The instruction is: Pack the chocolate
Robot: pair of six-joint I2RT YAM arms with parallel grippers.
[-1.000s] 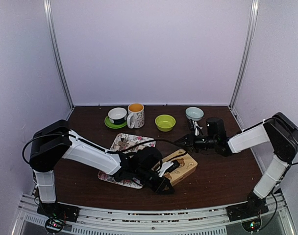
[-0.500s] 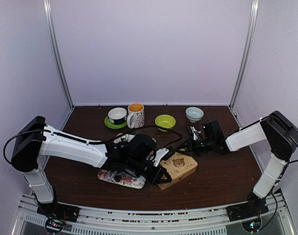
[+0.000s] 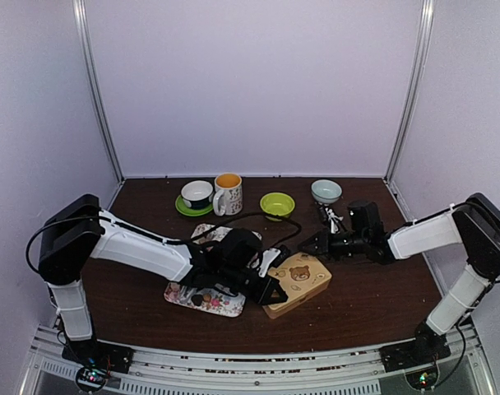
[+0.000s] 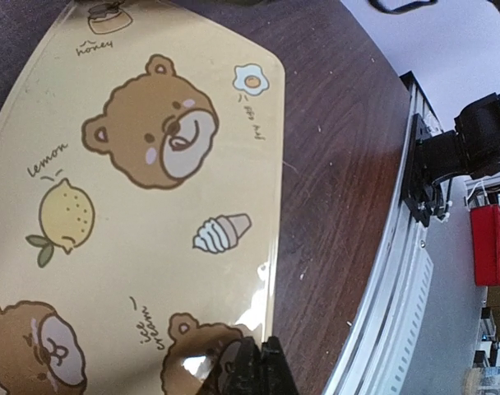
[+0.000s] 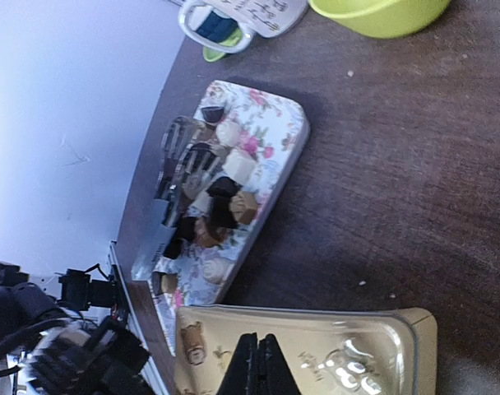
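Observation:
The chocolate (image 5: 219, 200) is several small dark, tan and cream pieces heaped on a floral tray (image 5: 270, 136). Metal tongs (image 5: 173, 181) lie along the tray's left side. A tan tin with bear pictures (image 3: 299, 278) sits just right of the tray, its lid on. My left gripper (image 4: 262, 368) is shut and empty, with its tips low over the near corner of the tin lid (image 4: 135, 206). My right gripper (image 5: 256, 364) is also shut and empty, hovering at the far edge of the tin (image 5: 316, 350) and pointing toward the tray. In the top view my left arm covers most of the tray.
Along the back stand a white cup on a green saucer (image 3: 197, 195), a floral mug (image 3: 228, 193), a green bowl (image 3: 277, 206) and a pale blue bowl (image 3: 326, 191). The metal rail (image 4: 398, 271) of the table's front edge runs close to the tin.
My left arm has risen a little and shifted at the tin's near-left corner, and more of the bear lid now shows. The right gripper shifted slightly beside the tin's far edge.

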